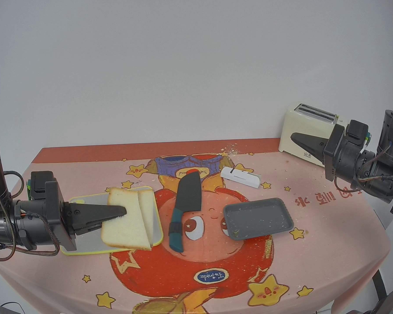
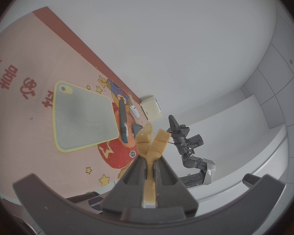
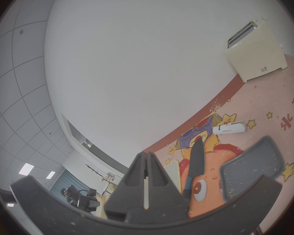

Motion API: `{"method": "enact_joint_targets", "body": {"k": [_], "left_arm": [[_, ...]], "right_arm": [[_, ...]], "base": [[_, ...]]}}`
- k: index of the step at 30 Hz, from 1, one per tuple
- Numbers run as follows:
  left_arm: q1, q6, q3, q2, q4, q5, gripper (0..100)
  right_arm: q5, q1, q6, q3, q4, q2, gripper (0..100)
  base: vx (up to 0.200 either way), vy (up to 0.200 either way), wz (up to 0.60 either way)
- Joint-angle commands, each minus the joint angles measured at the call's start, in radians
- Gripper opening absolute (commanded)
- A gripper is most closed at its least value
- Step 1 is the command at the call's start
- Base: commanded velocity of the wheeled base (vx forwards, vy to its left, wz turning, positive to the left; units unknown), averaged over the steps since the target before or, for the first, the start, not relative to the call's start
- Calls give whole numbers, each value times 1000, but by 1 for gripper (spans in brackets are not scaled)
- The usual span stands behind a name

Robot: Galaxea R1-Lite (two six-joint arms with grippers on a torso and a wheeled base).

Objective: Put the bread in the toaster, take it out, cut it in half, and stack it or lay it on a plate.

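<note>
L gripper (image 1: 121, 212) clenched on two bread slices (image 1: 129, 225), held upright over cutting board (image 1: 87, 240), near left. R gripper (image 1: 296, 137) closed, empty, by toaster (image 1: 308, 129), far right. Bread prob. light, soft, crumbly: pinch gently at crust edge, or it squashes/tears. Tray (image 1: 257, 218) sits right of knife (image 1: 185, 206).

The bread (image 1: 126, 230) in the left hand (image 1: 123, 212) looks soft and porous (crust rougher). Below that hand, the cutting board (image 1: 89, 241) is matt plastic. Near the right hand (image 1: 293, 136), the toaster (image 1: 302, 135) has a smooth cream casing; printed cloth covers the worktop (image 1: 332, 245).
</note>
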Motion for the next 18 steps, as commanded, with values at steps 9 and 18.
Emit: {"method": "enact_joint_targets", "body": {"k": [9, 18], "left_arm": [[-73, 13, -278, 406, -2, -5, 0], [-105, 15, -454, 712, -2, 0, 0]], "right_arm": [[6, -66, -1, -20, 0, 5, 0], [5, -66, 1, -29, 0, -10, 0]], "base": [[0, -200, 0], [0, 0, 0]]}}
